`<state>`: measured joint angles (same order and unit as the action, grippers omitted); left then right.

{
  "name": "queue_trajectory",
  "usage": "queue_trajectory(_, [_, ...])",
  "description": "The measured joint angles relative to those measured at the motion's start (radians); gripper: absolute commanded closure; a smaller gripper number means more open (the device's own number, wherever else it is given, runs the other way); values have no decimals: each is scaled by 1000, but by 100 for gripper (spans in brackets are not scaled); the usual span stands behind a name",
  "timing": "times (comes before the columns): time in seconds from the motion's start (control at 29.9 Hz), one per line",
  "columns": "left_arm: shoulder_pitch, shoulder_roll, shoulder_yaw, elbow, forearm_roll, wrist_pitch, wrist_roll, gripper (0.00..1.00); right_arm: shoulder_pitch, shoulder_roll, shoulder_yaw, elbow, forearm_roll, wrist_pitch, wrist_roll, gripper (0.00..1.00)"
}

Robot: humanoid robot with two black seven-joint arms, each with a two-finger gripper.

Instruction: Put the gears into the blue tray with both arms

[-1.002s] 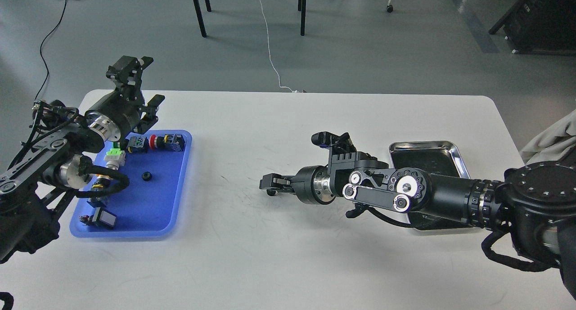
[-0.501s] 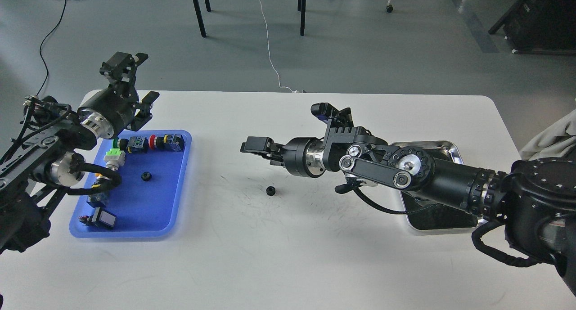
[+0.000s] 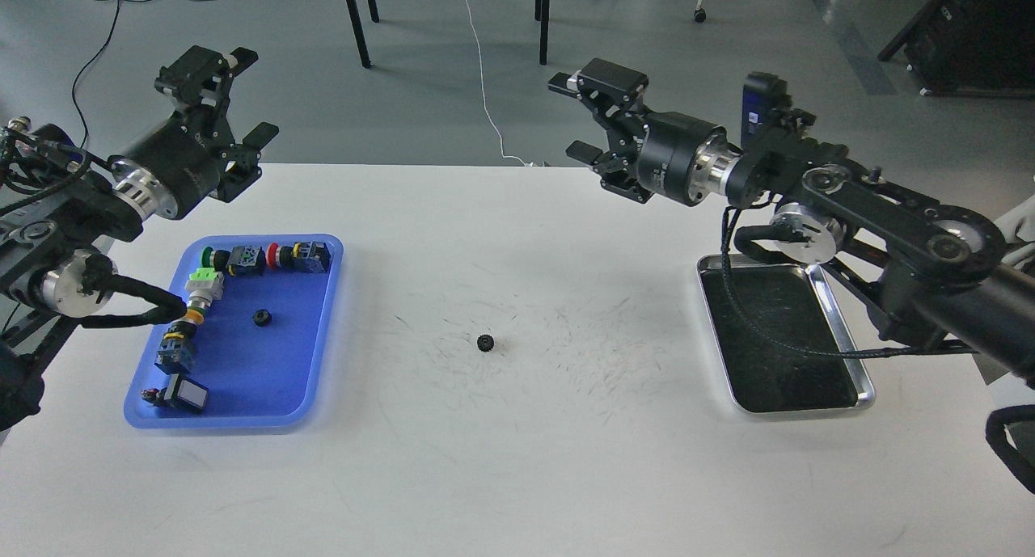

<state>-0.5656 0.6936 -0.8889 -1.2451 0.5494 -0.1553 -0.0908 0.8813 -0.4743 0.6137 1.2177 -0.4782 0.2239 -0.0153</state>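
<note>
One small black gear (image 3: 485,343) lies alone on the white table (image 3: 517,476), near its middle. A second gear (image 3: 261,317) rests inside the blue tray (image 3: 242,419) at the left. My left gripper (image 3: 242,96) hangs open and empty above the table's far left corner, beyond the tray. Raised high over the far edge of the table, my right gripper (image 3: 572,115) is open too, with nothing between its fingers. It is well up and to the right of the loose gear.
Several colourful push-button switches (image 3: 267,258) line the blue tray's far and left sides. A shiny silver tray (image 3: 842,335) with a dark bottom sits at the right, under my right arm. Chair legs and cables are on the floor beyond.
My right gripper left the gear on the table's middle, then rose and swung back to the right. My left gripper drew up, away from the blue tray.
</note>
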Motion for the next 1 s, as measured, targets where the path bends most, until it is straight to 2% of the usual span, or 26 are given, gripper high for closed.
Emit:
queue_trajectory(0.2, [-4,89,4,-108,20,-48,2,2,-212,-135,261,28,177,70,1,7])
queue_trajectory(0.33, [16,205,8,-260,30,-94,2,2,-349,-194,404,22,340,95,0,7])
queue_trajectory(0.43, [56,275,12,-353,36,-93,2,2,-443,-214,485,9,443,118,6,7])
queue_trajectory(0.53, [87,309,15,-405,108,-83,1,2,-510,-210,533,-37,536,154,22,7])
queue_trajectory(0.7, [162,316,35,-417,417,-77,19,2,-541,-145,543,-158,622,211,39,7])
queue_trajectory(0.84, [191,315,113,-418,681,-62,19,2,-542,-70,552,-235,631,239,40,7])
queue_trajectory(1.0, [200,306,239,-418,941,20,14,2,-542,-31,557,-252,632,246,40,6])
